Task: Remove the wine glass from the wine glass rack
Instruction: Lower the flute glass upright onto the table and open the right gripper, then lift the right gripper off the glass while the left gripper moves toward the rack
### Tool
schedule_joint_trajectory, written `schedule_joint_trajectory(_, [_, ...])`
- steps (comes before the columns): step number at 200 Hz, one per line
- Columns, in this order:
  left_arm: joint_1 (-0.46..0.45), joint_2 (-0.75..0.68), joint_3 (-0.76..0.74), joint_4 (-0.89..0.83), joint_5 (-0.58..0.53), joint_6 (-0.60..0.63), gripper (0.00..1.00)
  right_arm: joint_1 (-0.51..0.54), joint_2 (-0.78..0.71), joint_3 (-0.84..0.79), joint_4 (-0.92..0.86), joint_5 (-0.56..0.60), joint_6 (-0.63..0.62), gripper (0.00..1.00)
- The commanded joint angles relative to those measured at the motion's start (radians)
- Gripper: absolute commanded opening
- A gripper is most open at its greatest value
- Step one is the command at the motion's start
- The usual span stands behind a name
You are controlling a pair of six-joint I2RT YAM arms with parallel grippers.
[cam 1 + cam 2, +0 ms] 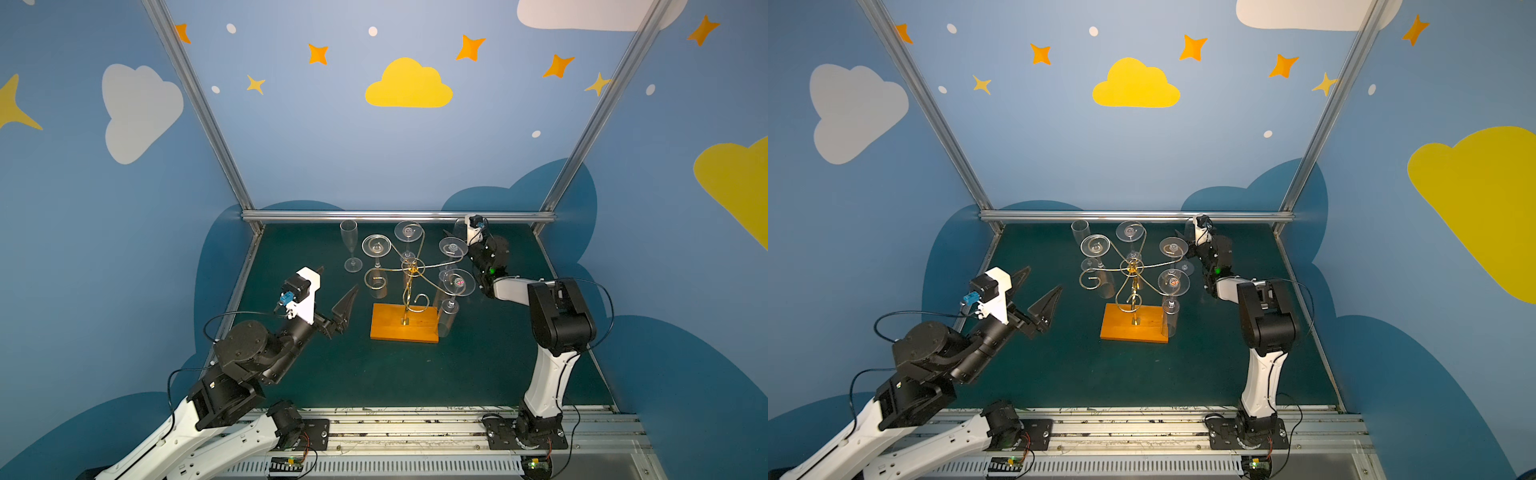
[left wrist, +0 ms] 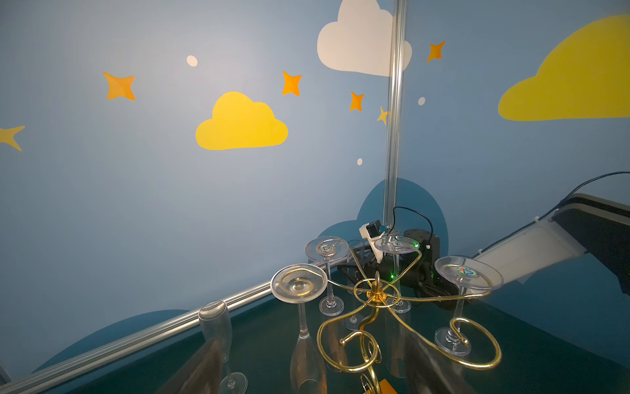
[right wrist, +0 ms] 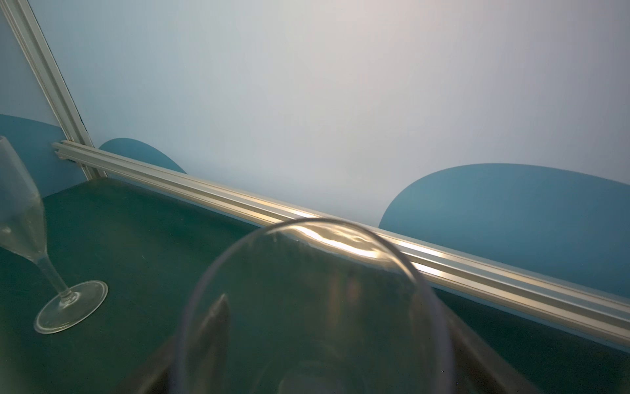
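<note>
In both top views the wine glass rack [image 1: 409, 270] is standing on the tabletop [image 1: 478, 374], the left claw [image 1: 337, 278] gaping empty at its 9 o'clock, the wine glass [image 1: 458, 227] off it at 2 o'clock. The left wrist view is showing four glasses [image 2: 298, 283] hanging. In the right wrist view the right claw [image 3: 341, 327] is flanking the glass, grip indistinct; spreading fully, then retreating straight, is advisable.

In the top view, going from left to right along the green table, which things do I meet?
Open black left hand → upright clear flute glass → orange-brown wooden base of the gold wire rack → black-and-white right arm.
</note>
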Motion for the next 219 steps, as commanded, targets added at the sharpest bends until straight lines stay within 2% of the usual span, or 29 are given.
schedule_joint_trajectory(1, [0.005,-0.006,0.043,-0.030,0.026,0.001,0.82,0.003,-0.108,-0.005,-0.020,0.018,-0.014,0.89])
schedule_joint_trajectory(62, [0.005,-0.031,0.083,-0.154,0.078,-0.124,0.82,-0.015,-0.350,-0.009,-0.206,0.036,-0.049,0.90])
schedule_joint_trajectory(120, [0.005,-0.053,0.101,-0.230,0.059,-0.198,0.83,-0.018,-0.675,-0.090,-0.500,0.085,0.071,0.90])
schedule_joint_trajectory(145, [0.005,-0.048,0.120,-0.243,0.059,-0.199,0.84,-0.020,-0.816,-0.116,-0.588,0.011,0.050,0.90])
schedule_joint_trajectory(174, [0.006,-0.032,0.116,-0.214,0.028,-0.224,0.83,-0.020,-0.951,-0.070,-0.818,-0.046,0.044,0.90])
schedule_joint_trajectory(201, [0.013,0.079,0.232,-0.327,0.050,-0.231,0.84,-0.014,-1.061,-0.031,-1.018,-0.143,0.023,0.90])
schedule_joint_trajectory(219, [0.045,0.160,0.321,-0.392,0.062,-0.236,0.84,-0.005,-1.119,0.013,-1.165,-0.155,0.012,0.90])
